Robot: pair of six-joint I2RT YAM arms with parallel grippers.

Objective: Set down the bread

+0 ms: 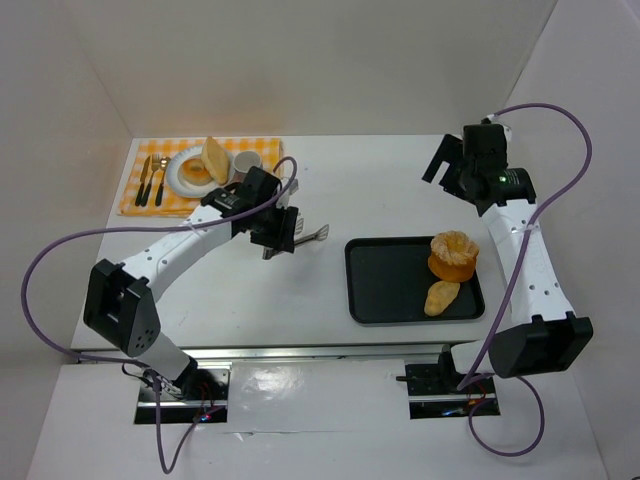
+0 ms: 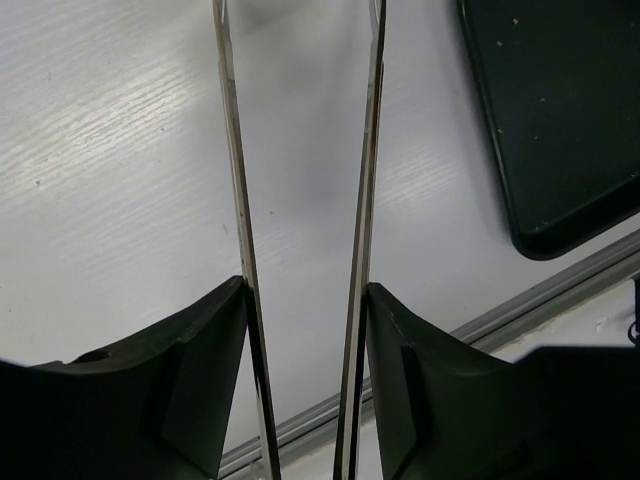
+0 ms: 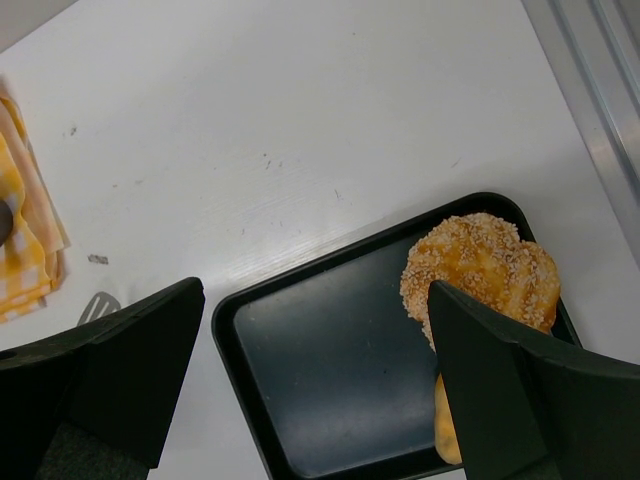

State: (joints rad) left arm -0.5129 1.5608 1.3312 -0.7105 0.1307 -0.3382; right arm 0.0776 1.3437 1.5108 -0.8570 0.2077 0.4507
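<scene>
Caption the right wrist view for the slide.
Open right gripper frames black tray with sesame bun and second bread piece.

**White table boxed in by plain white walls**

A white table (image 1: 380, 190) with a faint wood-grain finish fills the scene. Plain white panels close it in on three sides: a back wall (image 1: 330, 60), a left wall (image 1: 50, 150) and a right wall (image 1: 600, 60). An aluminium rail (image 1: 320, 352) runs along the table's near edge. The light is soft and even, leaving faint shadows and a pale sheen on the tabletop.
</scene>
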